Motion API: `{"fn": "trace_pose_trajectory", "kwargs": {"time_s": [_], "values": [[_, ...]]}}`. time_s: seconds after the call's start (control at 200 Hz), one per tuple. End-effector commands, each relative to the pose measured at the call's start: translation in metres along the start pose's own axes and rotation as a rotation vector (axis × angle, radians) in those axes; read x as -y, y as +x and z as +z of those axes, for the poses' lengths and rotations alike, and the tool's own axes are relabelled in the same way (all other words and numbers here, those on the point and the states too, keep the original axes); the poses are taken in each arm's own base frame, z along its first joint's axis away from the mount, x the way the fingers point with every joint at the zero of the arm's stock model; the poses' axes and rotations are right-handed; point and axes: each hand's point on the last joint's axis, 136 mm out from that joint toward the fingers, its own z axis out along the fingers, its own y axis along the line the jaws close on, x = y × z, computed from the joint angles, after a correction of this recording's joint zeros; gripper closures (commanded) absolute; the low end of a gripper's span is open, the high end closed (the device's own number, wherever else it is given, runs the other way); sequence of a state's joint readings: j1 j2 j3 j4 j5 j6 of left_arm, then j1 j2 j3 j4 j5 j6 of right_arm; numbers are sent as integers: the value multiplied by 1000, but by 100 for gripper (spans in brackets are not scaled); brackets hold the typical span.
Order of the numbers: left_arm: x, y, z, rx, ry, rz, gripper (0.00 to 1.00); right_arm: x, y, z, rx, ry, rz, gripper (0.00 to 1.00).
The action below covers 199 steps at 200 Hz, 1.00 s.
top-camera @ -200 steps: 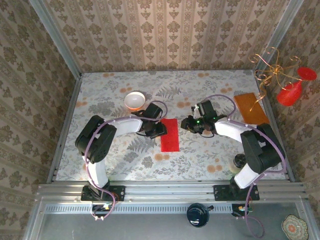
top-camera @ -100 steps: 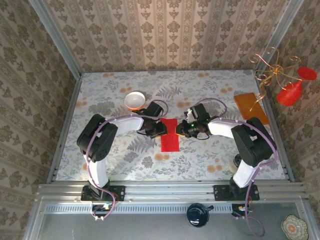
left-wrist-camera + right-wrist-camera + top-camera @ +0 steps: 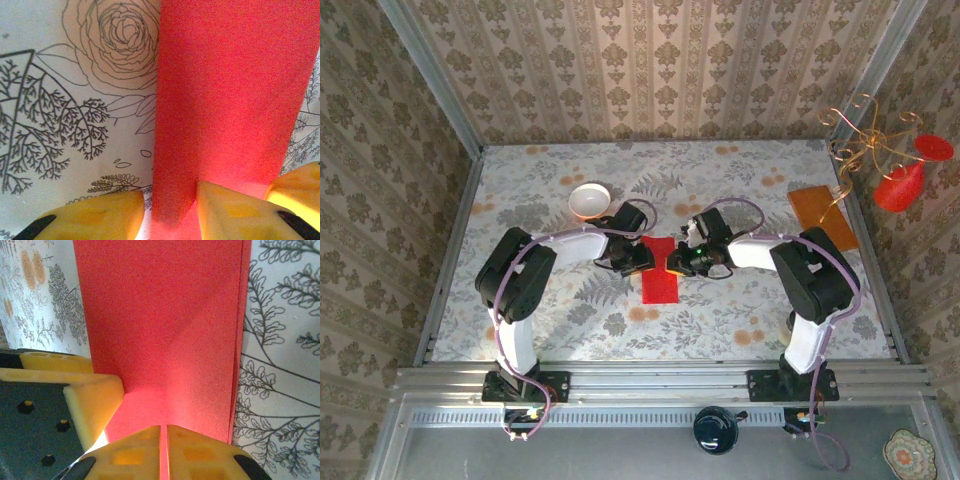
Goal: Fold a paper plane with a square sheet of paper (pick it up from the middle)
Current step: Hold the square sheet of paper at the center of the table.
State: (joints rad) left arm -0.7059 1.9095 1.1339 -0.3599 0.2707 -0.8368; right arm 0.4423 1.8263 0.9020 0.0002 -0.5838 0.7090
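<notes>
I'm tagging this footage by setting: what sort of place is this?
Probably a robot lab's mock-home test cell: wallpapered panels box in a floral-covered table, with the left arm and right arm bolted to an aluminium rail at its near edge.

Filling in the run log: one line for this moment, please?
red paper: folded, on table | left claw: open, astride its left edge | right claw: nearly shut, over the paper inside its right edge

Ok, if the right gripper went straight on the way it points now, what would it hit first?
The red paper: the right gripper is nearly shut over it, so going on would push into the sheet and, I think, the table under it. Its tilt is hard to judge.
</notes>
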Motion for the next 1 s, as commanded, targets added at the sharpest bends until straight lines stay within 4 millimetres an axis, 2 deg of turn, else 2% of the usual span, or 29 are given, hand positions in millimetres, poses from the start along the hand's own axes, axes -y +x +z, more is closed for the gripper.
{"fn": "trace_pose_trajectory", "kwargs": {"time_s": [0.0,0.275,0.375,0.495,0.645,0.765,0.875,0.99], "values": [[-66,58,68,-193,-170,-14,60,5,3,6,-26,19,2,87],[-65,58,66,-188,-164,-12,61,49,20,12,-64,145,62,90],[-57,52,57,-161,-143,1,61,64,27,12,-77,185,88,92],[-30,28,28,-67,-72,39,61,74,35,11,-92,213,112,94],[2,-15,-37,142,-2,97,61,91,46,14,-107,253,135,94],[26,-30,-78,250,94,140,61,103,52,17,-122,279,153,95],[56,-19,-86,205,236,200,62,106,55,19,-133,283,165,95],[68,-8,-76,151,328,196,69,115,60,18,-143,317,170,96]]}}
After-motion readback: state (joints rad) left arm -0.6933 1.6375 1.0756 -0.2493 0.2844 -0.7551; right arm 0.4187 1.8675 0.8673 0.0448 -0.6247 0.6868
